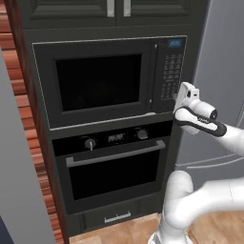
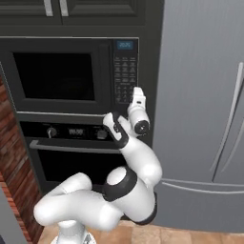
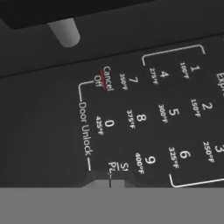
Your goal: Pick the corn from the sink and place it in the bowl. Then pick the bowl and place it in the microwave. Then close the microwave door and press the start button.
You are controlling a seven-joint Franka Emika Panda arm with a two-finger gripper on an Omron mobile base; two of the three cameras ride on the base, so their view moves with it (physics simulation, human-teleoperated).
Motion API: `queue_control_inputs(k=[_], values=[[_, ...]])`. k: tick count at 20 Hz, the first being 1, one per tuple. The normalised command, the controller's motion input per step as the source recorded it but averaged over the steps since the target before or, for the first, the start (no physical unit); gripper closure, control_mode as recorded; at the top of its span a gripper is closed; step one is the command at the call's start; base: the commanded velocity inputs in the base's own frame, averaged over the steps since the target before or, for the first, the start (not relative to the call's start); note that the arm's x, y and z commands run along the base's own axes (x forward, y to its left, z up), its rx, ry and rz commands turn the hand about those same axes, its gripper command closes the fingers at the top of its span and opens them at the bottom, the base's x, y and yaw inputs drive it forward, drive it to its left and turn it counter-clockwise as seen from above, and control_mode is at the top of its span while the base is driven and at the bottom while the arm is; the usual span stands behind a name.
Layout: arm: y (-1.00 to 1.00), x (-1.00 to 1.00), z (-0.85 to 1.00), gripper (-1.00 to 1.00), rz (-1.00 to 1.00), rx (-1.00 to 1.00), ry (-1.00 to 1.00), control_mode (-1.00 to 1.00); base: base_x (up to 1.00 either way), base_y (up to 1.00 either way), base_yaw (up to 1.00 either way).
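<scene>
The black microwave (image 1: 95, 81) is built into the dark cabinet, and its door (image 1: 62, 114) is closed flat, window dark. My gripper (image 1: 179, 101) is at the lower end of the keypad panel (image 1: 172, 71), under the blue display (image 1: 175, 43). From the right it shows as the gripper (image 2: 135, 91) against the keypad (image 2: 125, 78). In the hand view the gripper (image 3: 109, 183) is shut, tips together on the key below the 0 and 9 digits, and the grey handle (image 3: 65, 33) crosses the top. Corn, bowl and sink are out of view.
Below the microwave is the black oven (image 1: 114, 167) with knobs and a long bar handle (image 1: 114, 155). A tall grey refrigerator (image 2: 205, 119) stands right of the cabinet. A brick wall (image 1: 19, 95) runs along the left. The wooden floor (image 1: 133, 231) lies below.
</scene>
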Motion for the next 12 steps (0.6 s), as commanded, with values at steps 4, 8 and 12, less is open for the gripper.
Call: queue_control_inputs(k=[4, 8, 12], values=[[-0.03, 0.37, -0.04, 1.0, 0.0, 0.0, 0.0, -1.0, 0.0, 0.0, 0.0], [0.0, 0.03, 0.0, 1.0, 0.0, 0.02, 0.0, -1.0, 0.0, 0.0, 0.0], [0.0, 0.0, 0.0, 1.0, 0.0, 0.0, 0.0, -1.0, 0.0, 0.0, 0.0]])
